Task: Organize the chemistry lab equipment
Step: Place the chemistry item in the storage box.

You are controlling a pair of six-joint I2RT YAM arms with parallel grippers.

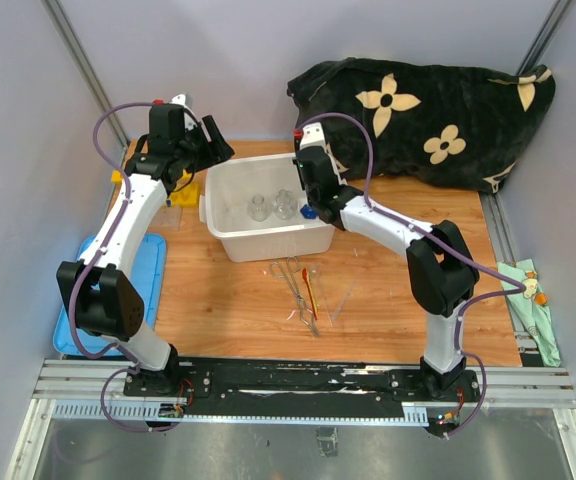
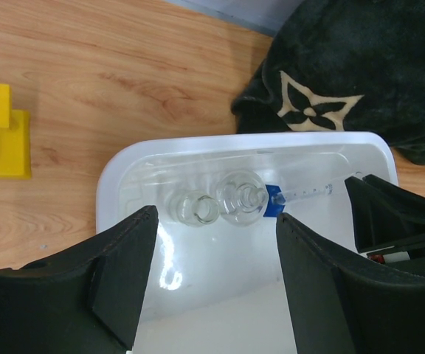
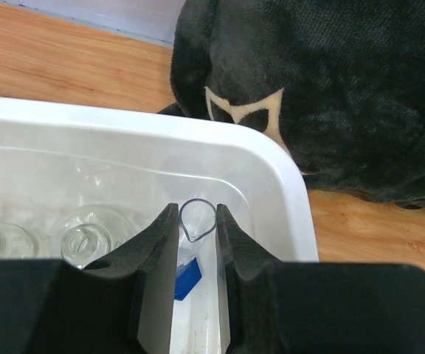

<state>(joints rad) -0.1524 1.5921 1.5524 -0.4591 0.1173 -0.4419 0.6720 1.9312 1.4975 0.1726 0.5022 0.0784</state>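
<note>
No words, numbers, brand names or labels can be read in any of the three views. The only sign-like marks are the cream four-petal flower shapes on the black blanket [image 1: 438, 110], and these are a woven pattern, not lettering. Faint marks seem to run along the blue-based glass piece [image 2: 308, 194] inside the white bin [image 2: 113, 173], but they are too small to read.

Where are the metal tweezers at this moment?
In the top view, the metal tweezers lie on the wooden table, just in front of the white plastic bin, left of the thin red-orange tool.
</note>
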